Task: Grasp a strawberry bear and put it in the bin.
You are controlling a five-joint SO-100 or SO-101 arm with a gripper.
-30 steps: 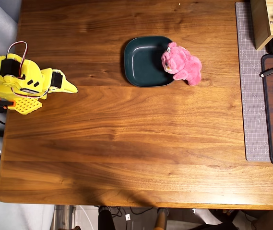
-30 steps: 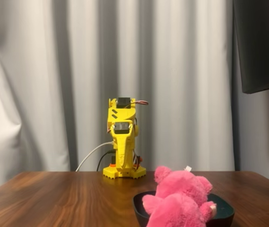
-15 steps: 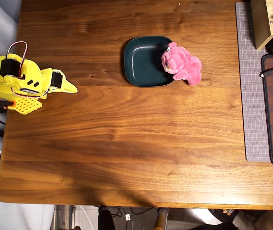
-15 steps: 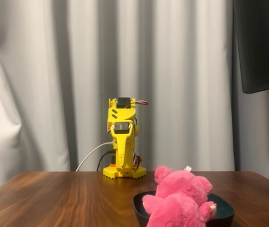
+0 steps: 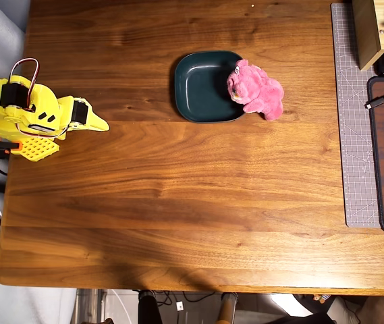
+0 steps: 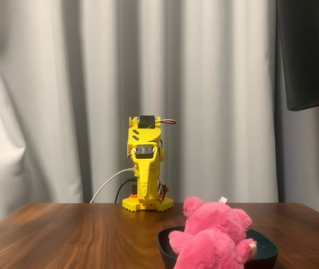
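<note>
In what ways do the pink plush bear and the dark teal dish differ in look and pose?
The strawberry bear is fuzzy and bright pink; the bin is smooth, glossy and dark teal. The bear is lumpy and stands taller in the fixed view; the bin is shallow and rounded-square. The bin sits flat on the table; the bear leans over its right rim in the overhead view, partly outside. Both lie far from the arm.

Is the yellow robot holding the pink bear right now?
No, nothing is held. The gripper sits far from the strawberry bear, which lies across the bin's rim.
</note>
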